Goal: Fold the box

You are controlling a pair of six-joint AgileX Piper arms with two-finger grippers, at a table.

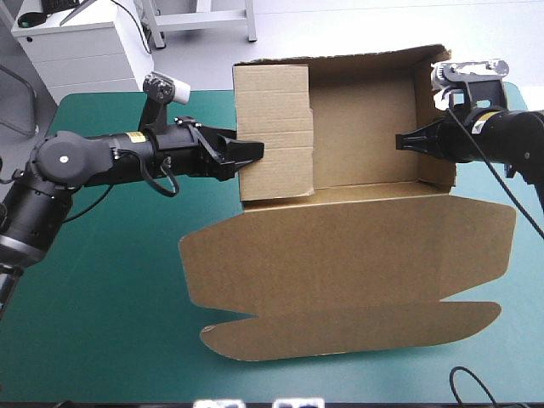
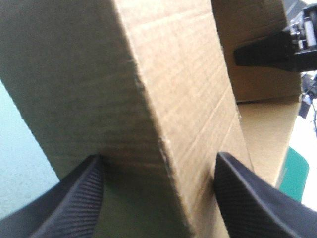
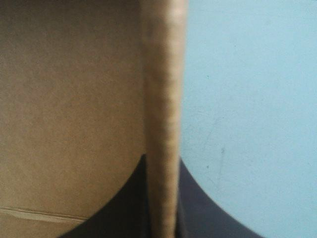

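The left arm (image 1: 102,161) and right arm (image 1: 510,136) reach in slanting downward from opposite sides, pointing at each other. The left gripper (image 1: 255,151) has its 2 fingers (image 2: 74,203) spread apart. The right gripper (image 1: 401,141) pinches a wall of the box (image 1: 340,255), fingers nearly together.

No text, brand, number or sign can be read in any view. The brown cardboard box (image 1: 340,255) is shown unprinted. A small yellowish sticker on the left black arm (image 1: 134,137) and another on the right (image 1: 481,127) are too small to be read.
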